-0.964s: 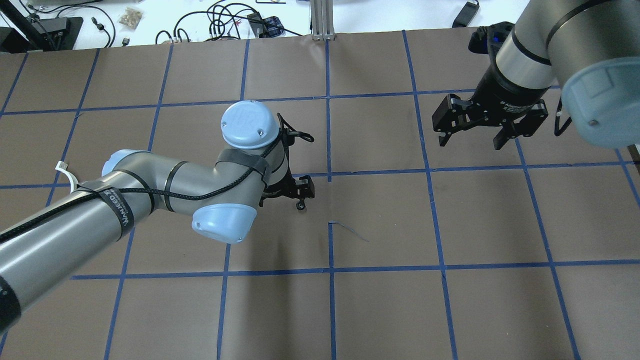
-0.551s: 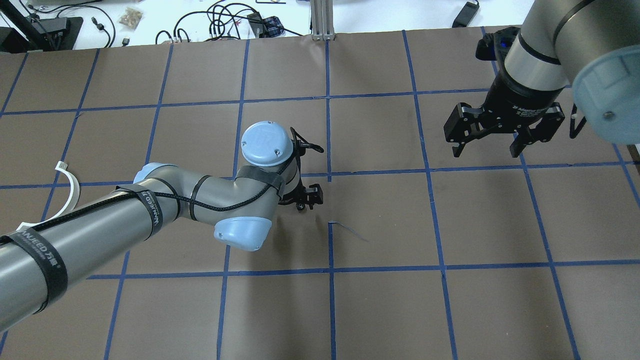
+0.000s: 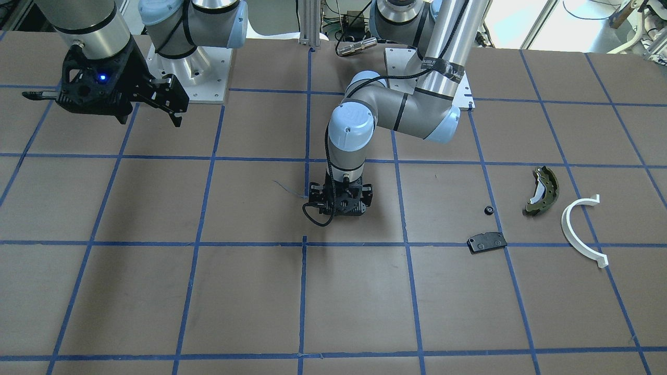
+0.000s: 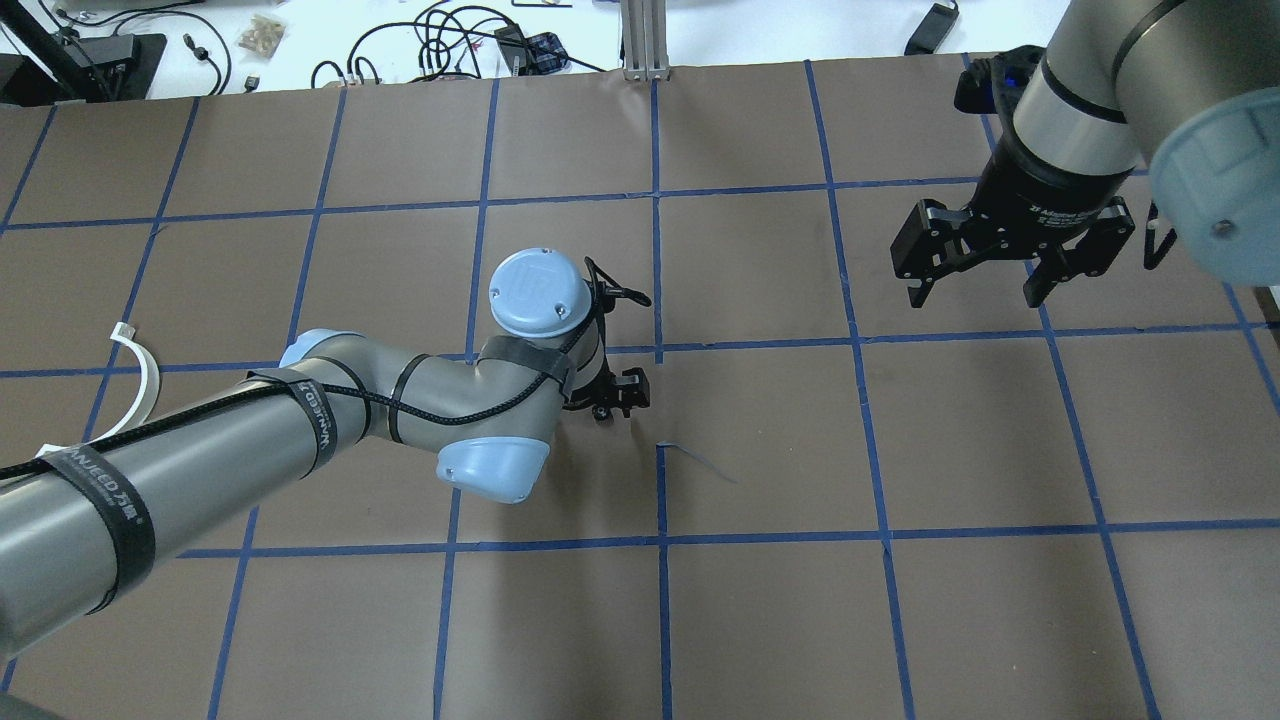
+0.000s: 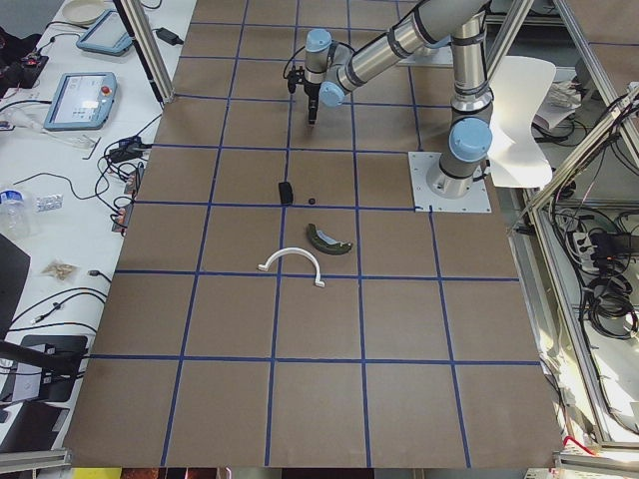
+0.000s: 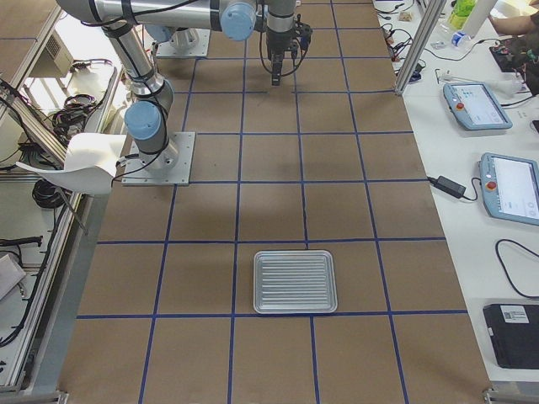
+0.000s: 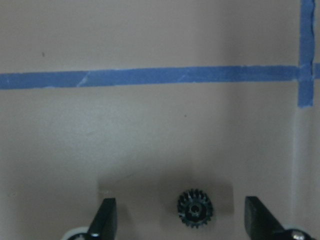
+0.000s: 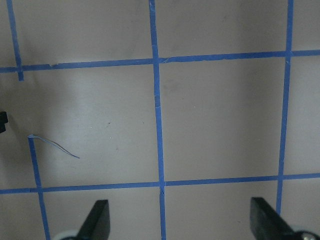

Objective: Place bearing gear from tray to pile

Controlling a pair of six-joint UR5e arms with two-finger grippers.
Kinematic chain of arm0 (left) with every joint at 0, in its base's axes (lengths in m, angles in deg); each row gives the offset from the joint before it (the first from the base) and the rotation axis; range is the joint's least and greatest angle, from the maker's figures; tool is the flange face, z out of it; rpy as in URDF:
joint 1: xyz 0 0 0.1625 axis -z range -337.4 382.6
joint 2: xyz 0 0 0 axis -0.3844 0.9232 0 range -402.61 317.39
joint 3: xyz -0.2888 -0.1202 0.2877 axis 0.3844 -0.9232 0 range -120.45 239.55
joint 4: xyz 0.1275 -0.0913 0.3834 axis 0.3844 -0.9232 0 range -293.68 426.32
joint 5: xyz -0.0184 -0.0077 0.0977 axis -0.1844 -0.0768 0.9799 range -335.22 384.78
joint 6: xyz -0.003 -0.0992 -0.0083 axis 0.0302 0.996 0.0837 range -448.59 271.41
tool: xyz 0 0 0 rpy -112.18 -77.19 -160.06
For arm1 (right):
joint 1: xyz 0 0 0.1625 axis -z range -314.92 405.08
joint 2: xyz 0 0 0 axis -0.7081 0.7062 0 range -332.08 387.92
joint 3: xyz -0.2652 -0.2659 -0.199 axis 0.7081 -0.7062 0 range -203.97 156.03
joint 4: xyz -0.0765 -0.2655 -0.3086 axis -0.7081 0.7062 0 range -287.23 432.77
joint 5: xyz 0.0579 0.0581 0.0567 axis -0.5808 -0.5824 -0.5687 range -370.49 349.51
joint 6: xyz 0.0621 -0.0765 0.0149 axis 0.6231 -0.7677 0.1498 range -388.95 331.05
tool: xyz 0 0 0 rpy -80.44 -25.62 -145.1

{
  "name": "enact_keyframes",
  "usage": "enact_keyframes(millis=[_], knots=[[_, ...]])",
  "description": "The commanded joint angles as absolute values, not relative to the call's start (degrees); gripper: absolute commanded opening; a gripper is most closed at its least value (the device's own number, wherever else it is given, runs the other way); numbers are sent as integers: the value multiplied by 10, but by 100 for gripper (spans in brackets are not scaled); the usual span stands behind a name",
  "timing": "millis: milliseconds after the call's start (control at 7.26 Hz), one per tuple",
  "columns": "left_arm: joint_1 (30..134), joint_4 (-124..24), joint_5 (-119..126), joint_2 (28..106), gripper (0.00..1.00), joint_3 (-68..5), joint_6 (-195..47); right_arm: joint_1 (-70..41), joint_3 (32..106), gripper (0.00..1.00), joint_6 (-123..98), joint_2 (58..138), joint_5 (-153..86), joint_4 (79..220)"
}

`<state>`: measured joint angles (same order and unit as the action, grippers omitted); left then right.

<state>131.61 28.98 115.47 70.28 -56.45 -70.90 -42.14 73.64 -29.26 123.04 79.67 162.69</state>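
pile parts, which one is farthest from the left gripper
The white half-ring arc, the only white part, lying beyond the olive brake shoe and the flat black pad as seen from the left gripper.

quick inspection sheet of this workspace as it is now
surface: brown paper-covered table with blue tape grid; one loose tape strip near centre
job's things: small black toothed gear lies on the table at centre; ribbed metal tray shows nothing in it; pile: olive-dark curved brake shoe, white half-ring arc, flat black rectangular pad with holes, lying apart
clutter: small black round part by the pad, too small to identify
grippers: left gripper open, low, straddling the gear without touching; right gripper open, raised, holding nothing
cables: black cable along the left arm, looped at the wrist
surroundings: tangled leads on the white bench; teach pendants alongside
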Motion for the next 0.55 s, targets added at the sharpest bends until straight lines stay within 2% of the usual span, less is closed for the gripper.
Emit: enact_keyframes(millis=[0, 413], knots=[[1319, 292, 1157, 703, 0, -564, -707, -423, 737, 100, -291, 1231, 797, 1625], [1319, 293, 1157, 699, 0, -559, -709, -421, 739, 100, -299, 1232, 794, 1625]])
